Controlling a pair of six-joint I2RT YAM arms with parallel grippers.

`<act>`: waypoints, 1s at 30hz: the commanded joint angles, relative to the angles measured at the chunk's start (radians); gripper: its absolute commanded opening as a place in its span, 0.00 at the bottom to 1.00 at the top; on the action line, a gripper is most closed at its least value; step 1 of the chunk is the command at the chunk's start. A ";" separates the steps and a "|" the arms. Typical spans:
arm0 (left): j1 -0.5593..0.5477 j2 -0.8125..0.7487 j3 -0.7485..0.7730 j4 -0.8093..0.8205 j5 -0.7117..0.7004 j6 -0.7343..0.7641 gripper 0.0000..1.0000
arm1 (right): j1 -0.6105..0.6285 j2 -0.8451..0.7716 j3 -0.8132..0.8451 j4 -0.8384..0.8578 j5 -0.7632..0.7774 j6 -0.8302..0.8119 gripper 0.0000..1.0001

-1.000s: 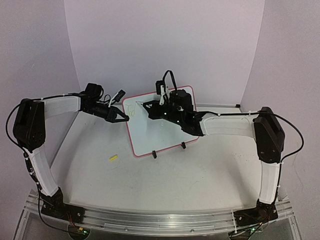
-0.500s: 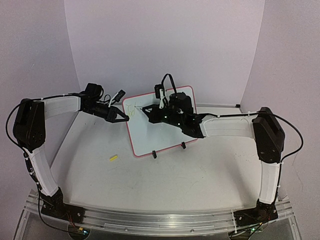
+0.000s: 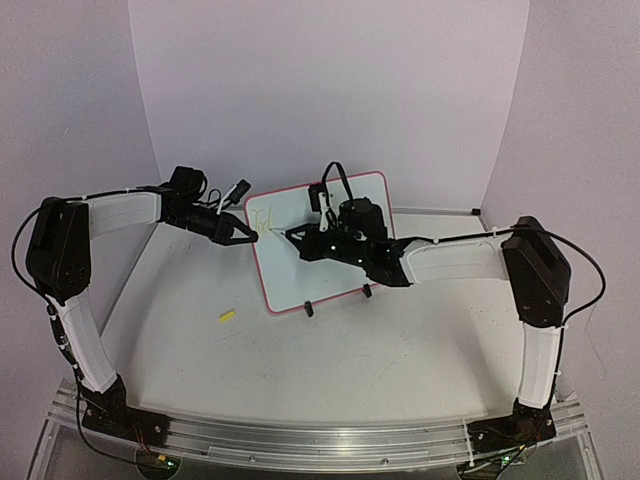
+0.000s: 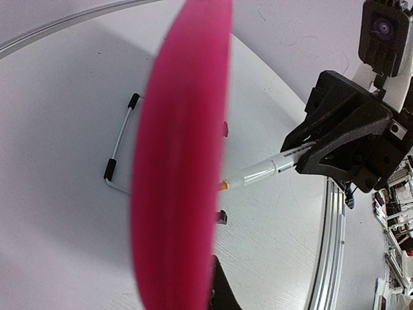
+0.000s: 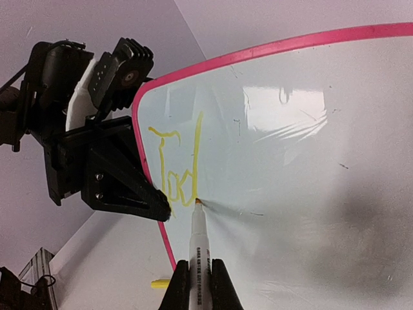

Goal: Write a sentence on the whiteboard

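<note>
Left gripper: my left gripper (image 3: 247, 236) is clamped shut on the left edge of the small white rectangular red-framed whiteboard (image 3: 297, 282). In my left wrist view the frame runs edge-on and blurred, right against the camera.
Right gripper: my right gripper (image 5: 199, 279) is closed on a white-barrelled marker with black print (image 5: 198, 242). The marker's yellow tip touches the board surface.
Whiteboard position: it stands tilted on the white desk (image 3: 350, 370), toward the far side, resting on two small black clip feet (image 3: 309, 309).
Sentence: the yellow handwritten sentence (image 5: 173, 169) sits in the board's upper left corner. The strokes read about "Tod", and the marker tip is at the foot of the last stroke.
Obstructions: from above, my right arm covers the middle of the board. My left gripper's black fingers lie just beside the writing, at the frame.
Surroundings: a small yellow piece (image 3: 227, 316) lies on the desk left of the board's lower corner, apart from it. Pale purple backdrop walls (image 3: 330, 90) enclose the desk.
</note>
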 commanded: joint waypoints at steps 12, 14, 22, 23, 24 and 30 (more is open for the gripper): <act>-0.017 -0.009 0.026 -0.046 -0.042 0.036 0.00 | -0.010 -0.123 -0.059 0.038 -0.005 -0.003 0.00; -0.017 -0.010 0.026 -0.047 -0.042 0.037 0.00 | -0.010 -0.113 -0.051 0.038 -0.009 0.002 0.00; -0.016 -0.011 0.026 -0.048 -0.044 0.038 0.00 | -0.020 -0.068 -0.006 0.041 -0.023 0.022 0.00; -0.016 -0.011 0.026 -0.048 -0.044 0.038 0.00 | -0.022 -0.063 -0.001 0.041 -0.025 0.024 0.00; -0.016 -0.011 0.026 -0.048 -0.043 0.038 0.00 | -0.024 -0.057 0.003 0.041 -0.025 0.025 0.00; -0.016 -0.010 0.026 -0.048 -0.043 0.038 0.00 | -0.031 -0.033 0.016 0.041 -0.031 0.039 0.00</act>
